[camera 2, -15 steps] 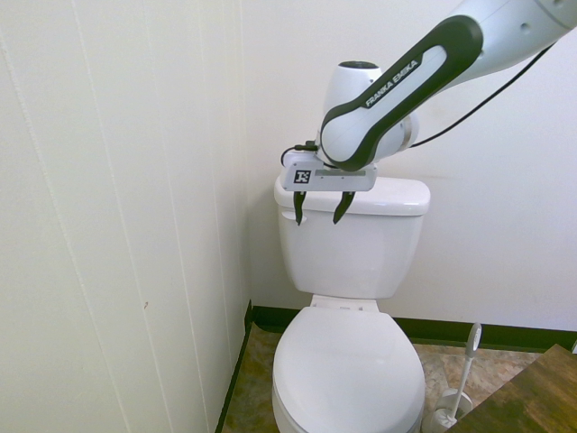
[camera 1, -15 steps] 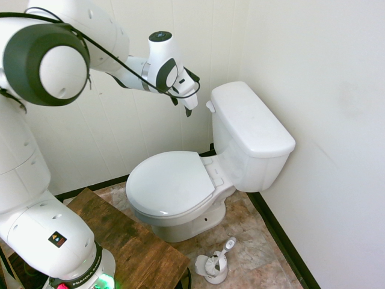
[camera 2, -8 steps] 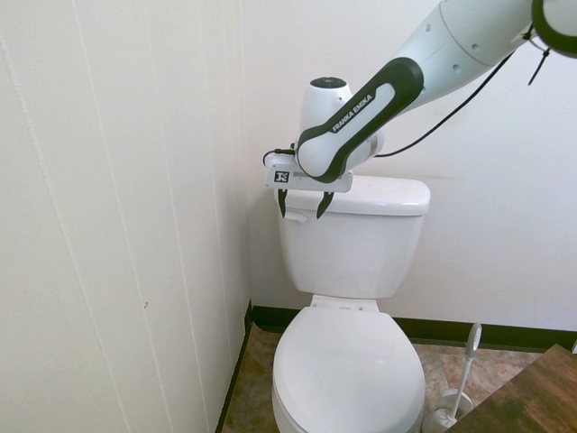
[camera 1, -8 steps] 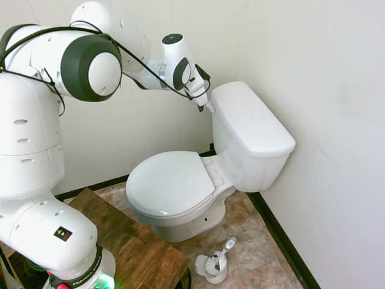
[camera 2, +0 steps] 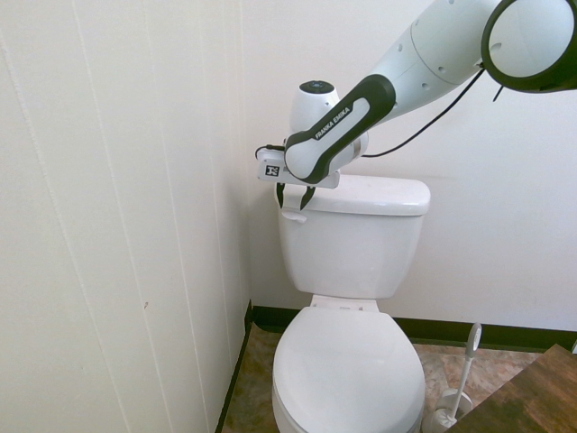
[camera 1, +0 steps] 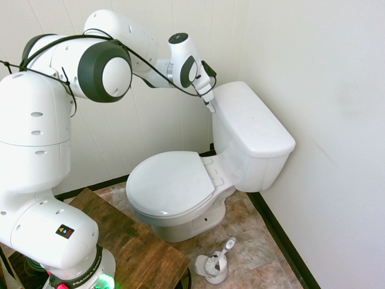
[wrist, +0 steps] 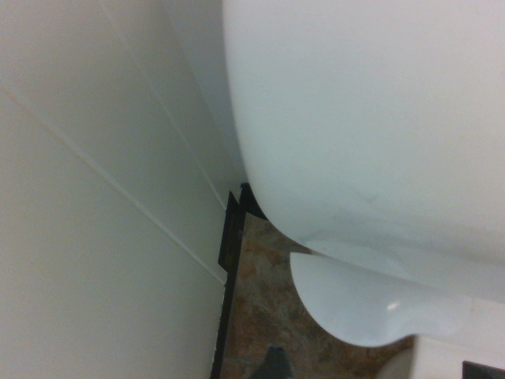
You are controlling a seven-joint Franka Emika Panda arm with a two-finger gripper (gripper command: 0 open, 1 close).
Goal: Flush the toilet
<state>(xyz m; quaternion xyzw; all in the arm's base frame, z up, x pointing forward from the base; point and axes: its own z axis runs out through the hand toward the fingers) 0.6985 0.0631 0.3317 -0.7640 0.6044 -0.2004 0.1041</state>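
The white toilet [camera 1: 249, 135] stands in the corner with its seat lid [camera 1: 168, 183] down. Its small white flush lever [camera 2: 290, 215] sticks out of the tank's upper front corner beside the panelled wall. My gripper [camera 2: 293, 201] hangs right above that lever, open, its two dark fingers pointing down on either side of it. From the other side, the gripper [camera 1: 210, 103] sits at the tank's [camera 2: 352, 244] top corner against the lever [camera 1: 210, 108]. The wrist view shows the tank's [wrist: 379, 118] white side from very close, the wall and the floor below.
A panelled wall [camera 2: 135, 225] runs close beside the tank and gripper. On the floor beside the bowl stands a toilet brush in its holder [camera 1: 215, 263]. A brown wooden surface [camera 1: 129, 241] lies in front of the toilet near the arm's base.
The arm has swung toward the wall and the tank, bringing the open gripper from in front of the tank to directly over the flush lever. The toilet has not changed.
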